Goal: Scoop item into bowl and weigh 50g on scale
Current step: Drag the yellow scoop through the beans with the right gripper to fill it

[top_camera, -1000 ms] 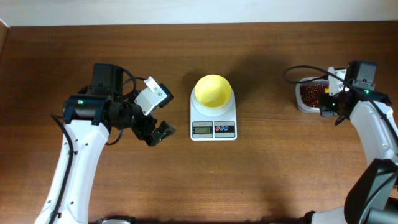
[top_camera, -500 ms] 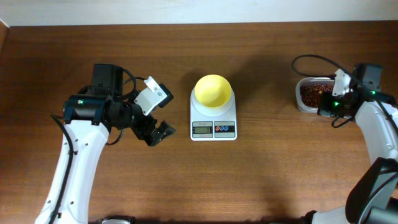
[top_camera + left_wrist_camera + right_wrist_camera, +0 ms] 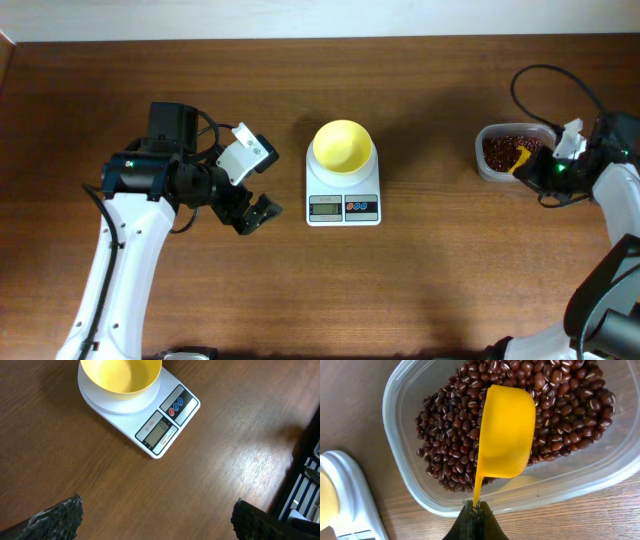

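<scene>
The pale-yellow bowl (image 3: 343, 146) stands empty on the white scale (image 3: 343, 205) at the table's middle; both also show in the left wrist view, the bowl (image 3: 121, 375) above the scale (image 3: 165, 422). The red-brown beans (image 3: 555, 405) fill a clear tub (image 3: 420, 487) at the right (image 3: 505, 152). My right gripper (image 3: 476, 507) is shut on the handle of a yellow scoop (image 3: 506, 432), whose cup lies over the beans, back side up. My left gripper (image 3: 155, 520) is open and empty above bare wood, left of the scale (image 3: 255, 215).
A black cable (image 3: 555, 80) arcs over the table behind the right arm. A dark rack (image 3: 305, 475) shows at the right edge of the left wrist view.
My right gripper has moved right, away from over the tub, so the beans and the yellow scoop now show from overhead. The left arm has not moved.
</scene>
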